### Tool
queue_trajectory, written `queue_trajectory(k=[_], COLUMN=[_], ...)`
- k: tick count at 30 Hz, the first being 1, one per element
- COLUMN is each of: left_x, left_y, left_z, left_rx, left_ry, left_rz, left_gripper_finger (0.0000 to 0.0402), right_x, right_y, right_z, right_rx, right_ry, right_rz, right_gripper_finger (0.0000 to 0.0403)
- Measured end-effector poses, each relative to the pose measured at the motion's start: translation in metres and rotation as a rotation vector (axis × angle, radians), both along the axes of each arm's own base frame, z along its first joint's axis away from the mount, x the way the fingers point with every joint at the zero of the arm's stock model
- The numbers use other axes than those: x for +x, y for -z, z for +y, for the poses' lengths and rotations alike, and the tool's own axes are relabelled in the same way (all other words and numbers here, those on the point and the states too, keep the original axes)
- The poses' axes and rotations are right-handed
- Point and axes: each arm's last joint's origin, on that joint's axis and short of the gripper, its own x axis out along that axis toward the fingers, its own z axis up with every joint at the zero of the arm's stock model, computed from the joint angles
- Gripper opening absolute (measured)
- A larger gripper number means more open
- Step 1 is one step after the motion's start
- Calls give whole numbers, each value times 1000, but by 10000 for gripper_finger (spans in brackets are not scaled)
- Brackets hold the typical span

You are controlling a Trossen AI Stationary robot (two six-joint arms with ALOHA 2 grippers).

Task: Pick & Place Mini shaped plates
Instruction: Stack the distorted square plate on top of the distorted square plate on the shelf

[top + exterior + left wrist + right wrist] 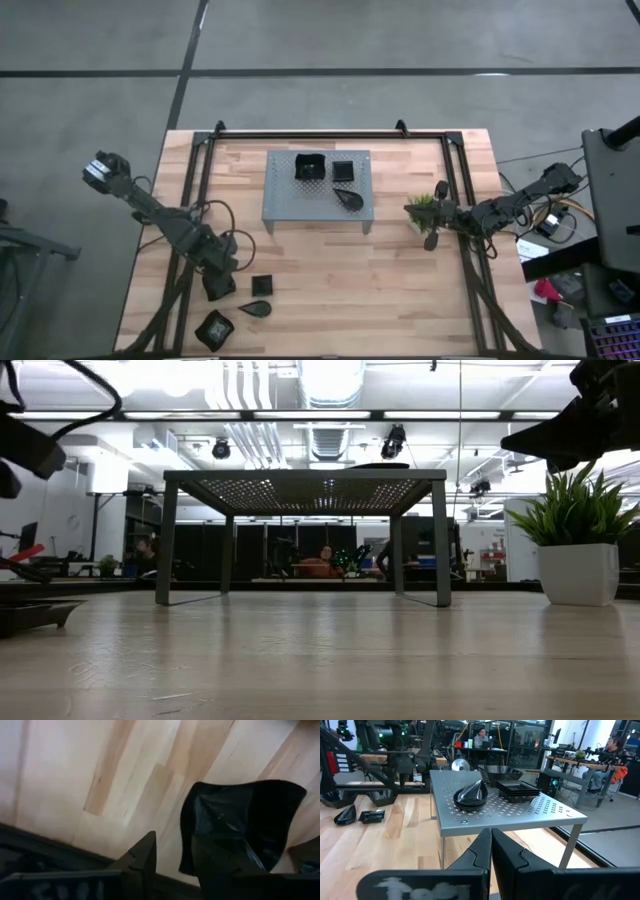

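Down at the near left corner of the pale wooden surface (330, 280), the left arm's pincer (219, 289) hangs low with its fingers spread apart, released, just above a glossy black square plate with upturned corners (214, 328) that lies on the wood close to the near edge; the left wrist view shows that plate (240, 822) right beyond the fingertips, with one finger (142, 862) beside it. Just to the right of this pincer lie a small black square plate (262, 285) and, nearer, a black teardrop-shaped plate (256, 309), both resting on the wood and apart from each other. Farther back, in the middle, stands a grey perforated metal rack (285, 200) carrying more black plates: a deep square one (309, 167) at its far left, a stack of smaller square ones (343, 170) beside it, and a stack of teardrop ones (348, 198) toward its near right corner. On the right, the right arm's pincer (434, 236) is clenched shut on nothing, waiting next to a small green spiky plant in a white pot (423, 210).
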Motion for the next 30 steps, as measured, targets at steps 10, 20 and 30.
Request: queue_trajectory(k=[10,20,30], left_x=[-2,-6,-5], left_y=[21,32,25], left_z=[0,2,-1], left_rx=[-35,-44,-114], left_ry=[-3,-6,34], left_rz=[-5,6,27], left_gripper_finger=[115,91,2], right_x=[0,0,0], right_y=[0,0,0], right_z=[0,0,0], right_rx=[-1,-1,-1], right_ry=[0,0,0], right_rz=[3,2,3], right_gripper_finger=[8,8,8])
